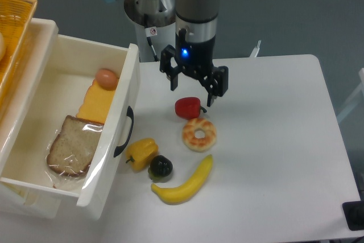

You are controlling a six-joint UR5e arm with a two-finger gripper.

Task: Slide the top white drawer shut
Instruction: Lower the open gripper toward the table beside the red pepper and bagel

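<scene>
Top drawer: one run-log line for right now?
top drawer open, food inside | tool open above red pepper, clear of handle | not closed

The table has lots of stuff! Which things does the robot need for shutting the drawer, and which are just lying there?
Needed: top white drawer, gripper.

Just lying about: red pepper, donut, banana, yellow pepper, dark round fruit, yellow basket.

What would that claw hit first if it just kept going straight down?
Probably the red pepper: the open gripper points down high above it, though depth is unclear, so it might meet the table.
</scene>
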